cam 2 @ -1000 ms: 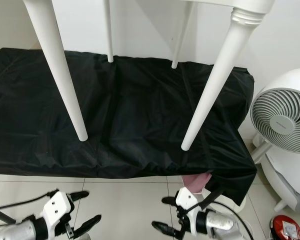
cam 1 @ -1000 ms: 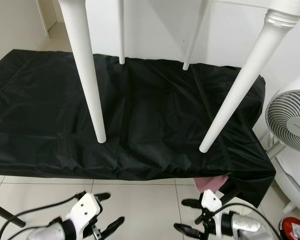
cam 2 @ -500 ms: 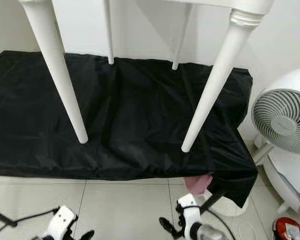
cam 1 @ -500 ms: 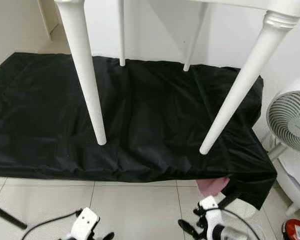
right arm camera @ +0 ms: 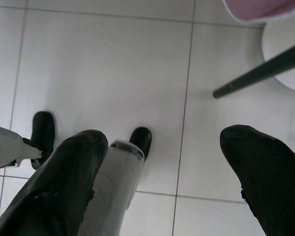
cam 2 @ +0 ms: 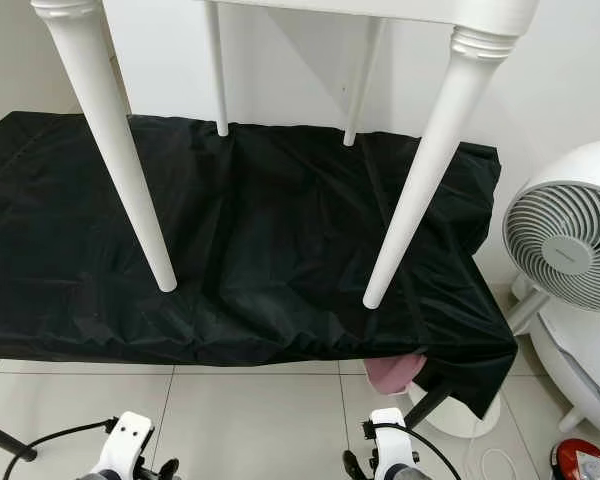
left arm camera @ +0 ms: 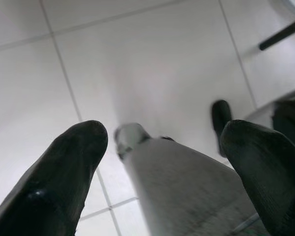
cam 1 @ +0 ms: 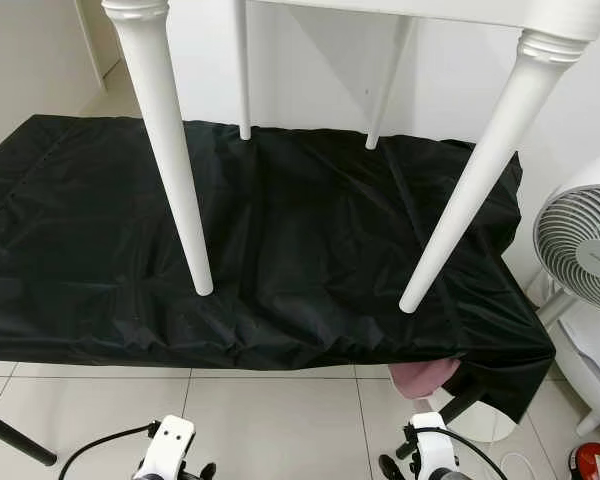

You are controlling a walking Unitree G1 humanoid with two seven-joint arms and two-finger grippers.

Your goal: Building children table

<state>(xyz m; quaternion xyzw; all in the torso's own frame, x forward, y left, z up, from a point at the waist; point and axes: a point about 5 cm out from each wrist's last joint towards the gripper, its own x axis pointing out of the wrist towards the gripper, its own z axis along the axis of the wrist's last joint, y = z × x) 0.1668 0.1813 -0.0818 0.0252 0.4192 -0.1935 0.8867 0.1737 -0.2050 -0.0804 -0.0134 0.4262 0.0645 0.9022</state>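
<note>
While the white kids' table (cam 1: 460, 10) stands upright on its four legs on the black sheet (cam 1: 280, 250), up ahead and well above both arms, the left gripper (left arm camera: 164, 162) and right gripper (right arm camera: 162, 167) hang low over the floor tiles (right arm camera: 113, 64), fingers spread wide, holding nothing. Neither looks any closer, honestly.

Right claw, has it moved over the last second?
Yes. The right claw has drawn back toward the robot, away from the pink cloth peeking under the black fabric cover.
</note>
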